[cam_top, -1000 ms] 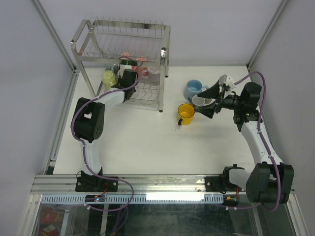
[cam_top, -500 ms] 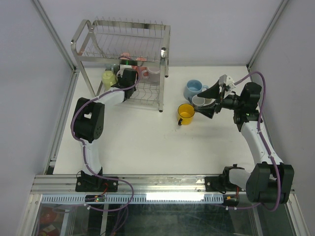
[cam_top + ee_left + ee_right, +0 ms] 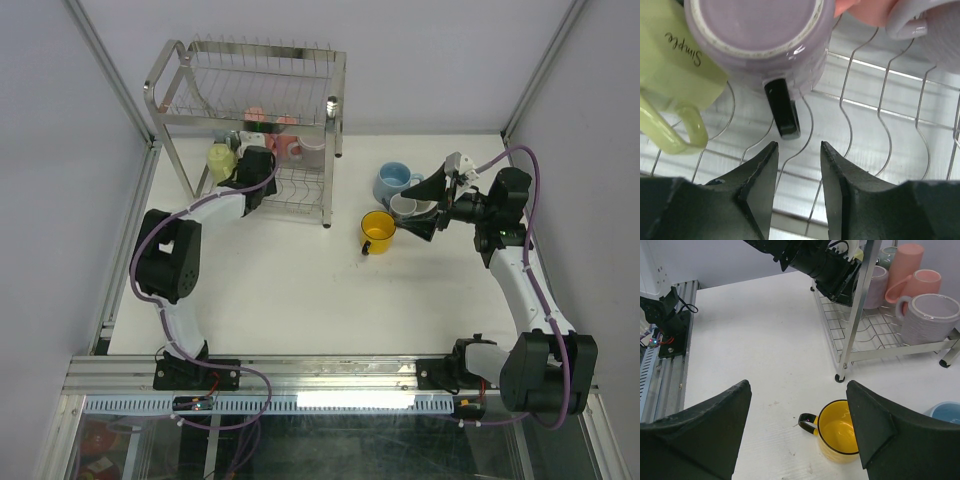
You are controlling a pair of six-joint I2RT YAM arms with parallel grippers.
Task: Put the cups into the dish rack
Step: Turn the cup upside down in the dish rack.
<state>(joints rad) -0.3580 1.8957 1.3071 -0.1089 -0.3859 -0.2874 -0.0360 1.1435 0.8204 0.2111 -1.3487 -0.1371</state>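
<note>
At the far left of the table [image 3: 300, 300], the dish rack [image 3: 250, 75] was seen standing upright, with several cups gathered on its lower shelf. A pale green mug [image 3: 670, 65] was placed at the left end, touching a lilac mug [image 3: 760, 30] whose base was turned toward the left wrist camera. Its black handle [image 3: 782, 112] was pointed at the left gripper [image 3: 797, 145]. That claw was held just short of the handle, over the wire shelf; its jaws were parted and nothing was caught between them. Further right on the same shelf, two salmon pink mugs [image 3: 910, 265] and a pale grey-lilac mug [image 3: 930, 317] were set close together.

Well apart from the rack, to its right, several cups were left on the table, among them a light blue mug [image 3: 395, 183] farthest, a grey mug [image 3: 408, 207] just beside it, and a yellow mug [image 3: 378, 230] nearest, its dark handle turned to the near left. The right gripper [image 3: 797, 390] was hung above this group with its jaws spread wide and nothing gripped. The yellow mug was framed between its fingers in the right wrist view.
</note>
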